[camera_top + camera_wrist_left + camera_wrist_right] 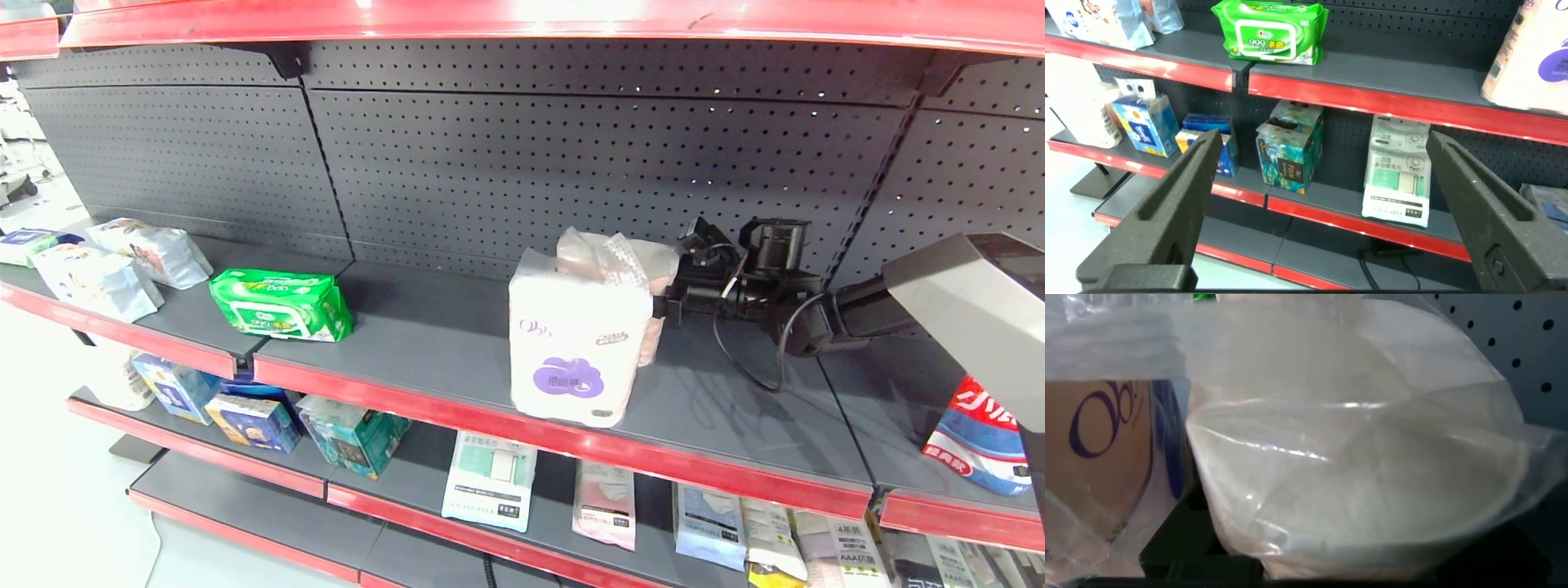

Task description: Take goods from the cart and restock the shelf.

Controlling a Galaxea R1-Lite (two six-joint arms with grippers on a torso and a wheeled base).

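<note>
**Bright overhead store light, with a wide-angle bend toward the edges**

Light falls from above the white tissue pack (pixel 571 343). The red shelf lip (pixel 555 16) over it burns out to white glare, and the red strip (pixel 571 437) just below it carries a softer sheen. The pegboard (pixel 506 163) behind the pack darkens toward its top, with pinpoints of light in holes up to the pack's right. Faint, soft shadows lie on the shelf deck (pixel 718 408) right of the pack. The floor (pixel 49 457) far to its left is washed almost white. Shelf lines bow and posts lean farther from the pack. Glare streaks the clear-wrapped pack (pixel 1355 474) behind it, and the lower shelves (pixel 1315 196) sit in shade.
</note>
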